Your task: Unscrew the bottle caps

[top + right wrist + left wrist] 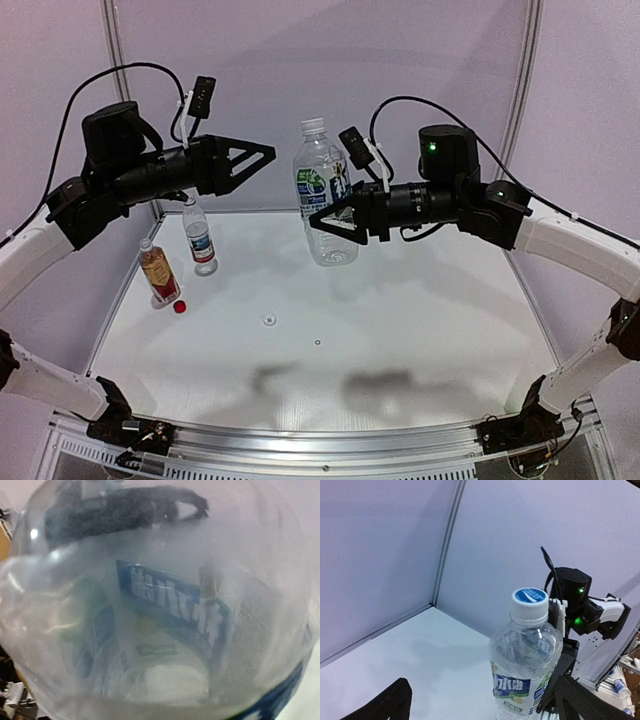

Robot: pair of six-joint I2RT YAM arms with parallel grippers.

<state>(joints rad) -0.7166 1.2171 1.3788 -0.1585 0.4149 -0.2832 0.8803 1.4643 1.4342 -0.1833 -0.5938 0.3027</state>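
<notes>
Far left of bottle (318,170), red cap (180,307)

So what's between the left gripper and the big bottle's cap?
Nothing. In the top view, only open air separates the left gripper from the white cap on the big bottle; the left wrist view agrees.

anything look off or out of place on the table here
Nothing spilled or damaged. The small red round plastic cap lies loose beside the amber-brown plastic bottle, and what looks like a small whitish round cap sits alone nearer the middle; both look unscrewed rather than misplaced.
</notes>
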